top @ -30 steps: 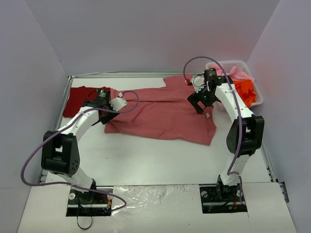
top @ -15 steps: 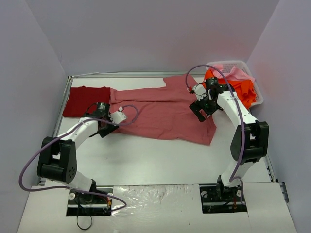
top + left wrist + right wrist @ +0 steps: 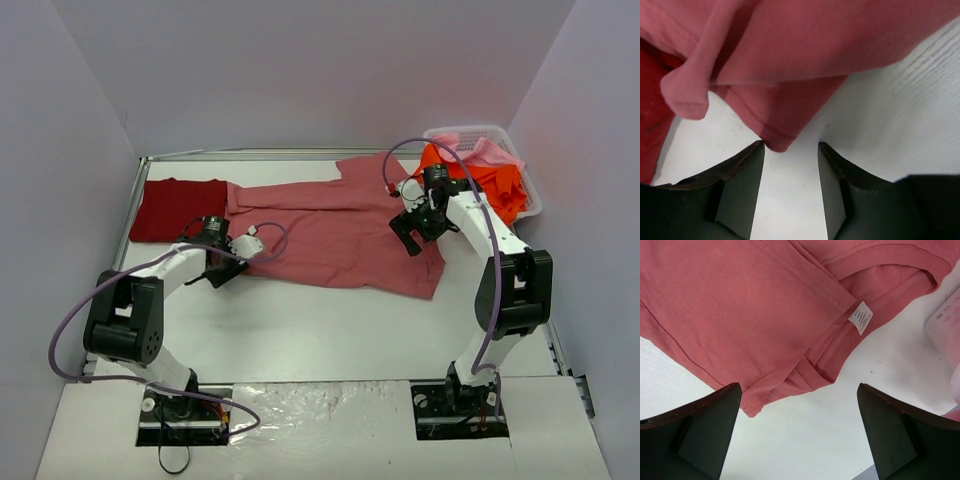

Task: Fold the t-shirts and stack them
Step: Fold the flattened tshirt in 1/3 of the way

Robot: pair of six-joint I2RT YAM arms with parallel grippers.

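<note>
A muted rose-red t-shirt [image 3: 330,232] lies spread across the middle of the table. A dark crimson shirt [image 3: 172,208] lies folded at the far left. Orange [image 3: 502,185] and light pink [image 3: 490,150] shirts sit in the basket. My left gripper [image 3: 224,270] is open at the rose shirt's near-left corner. In the left wrist view that corner [image 3: 777,140] lies just at my gripper's [image 3: 790,147] tips, not gripped. My right gripper [image 3: 408,230] is wide open and empty over the shirt's right side, near the neck label [image 3: 860,317]. The shirt's edge [image 3: 790,375] lies ahead of it [image 3: 799,386].
The white lattice basket [image 3: 528,185] stands at the far right; its edge shows in the right wrist view [image 3: 947,325]. A raised rim [image 3: 135,190] borders the table on the left. Bare white table [image 3: 320,330] lies between the shirt and the arm bases.
My left gripper has moved toward the near side, from the crimson shirt's edge to the rose shirt's near-left corner. My right gripper has dropped slightly nearer over the shirt's right side.
</note>
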